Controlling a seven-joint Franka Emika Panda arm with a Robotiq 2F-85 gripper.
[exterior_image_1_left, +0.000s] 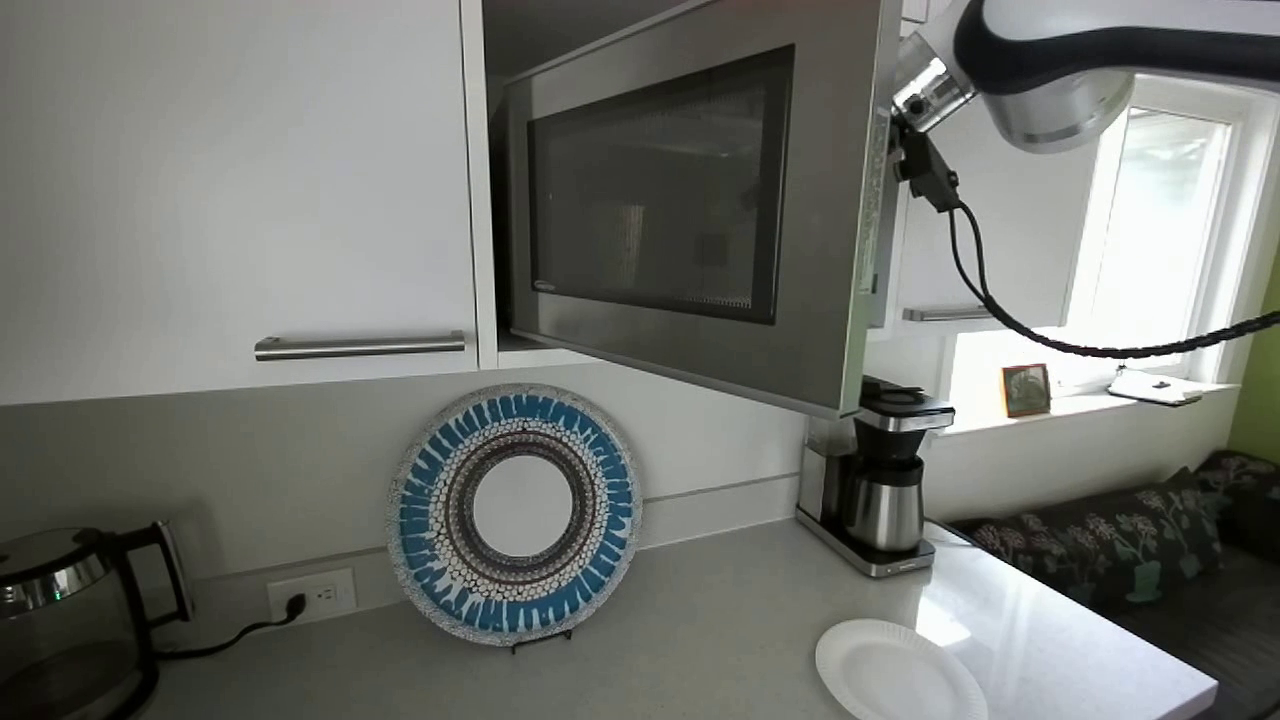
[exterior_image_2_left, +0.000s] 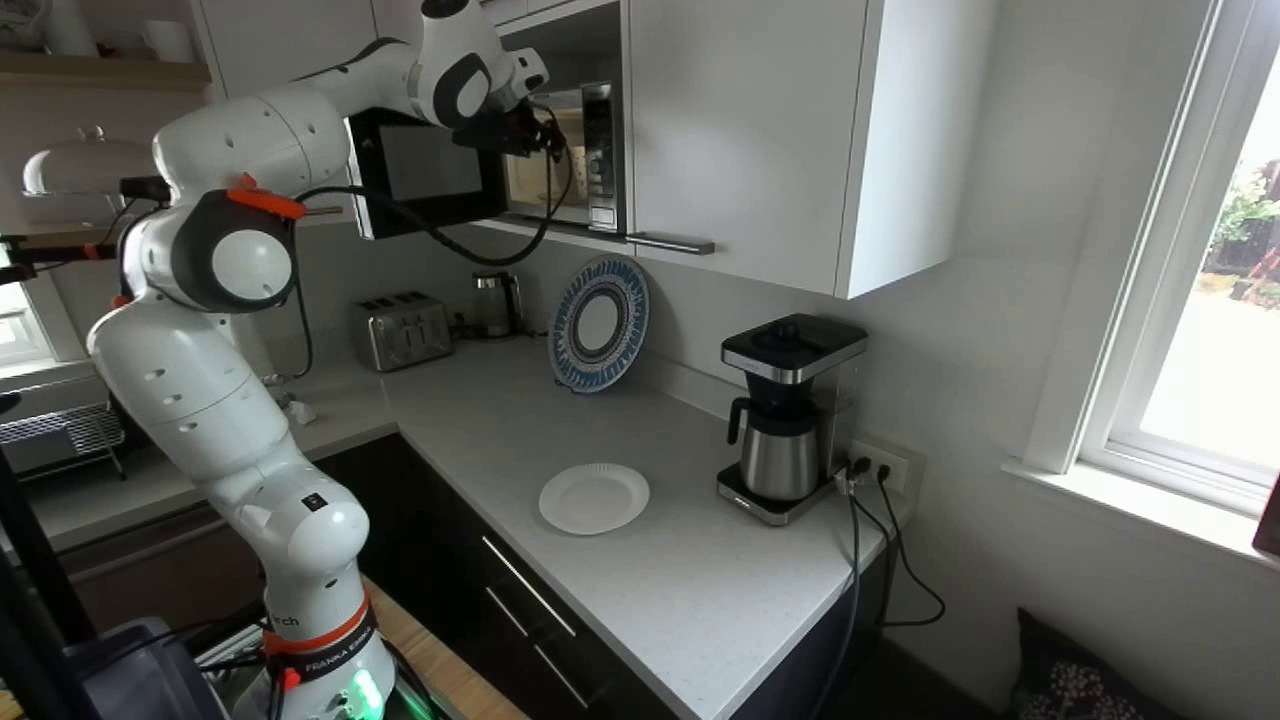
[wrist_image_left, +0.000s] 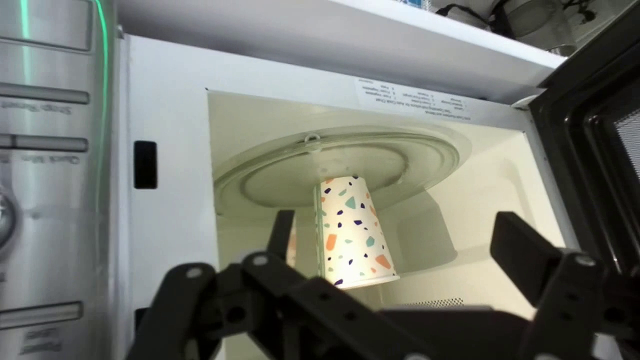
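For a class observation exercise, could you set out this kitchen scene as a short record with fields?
Setting: kitchen counter below wall cabinets
Microwave: door swung open
Cup: flecked in several colours, standing upright on the glass turntable inside
Gripper: open, holding nothing, pointed towards the cup
On the counter: white plate, coffee maker, toaster, large blue-patterned plate propped up

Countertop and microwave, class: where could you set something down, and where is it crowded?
Bare countertop lies between the paper plate and decorative platter, and between that plate and the coffee maker. Crowded: the corner with toaster and glass kettle; the microwave, where the open gripper faces a paper cup.
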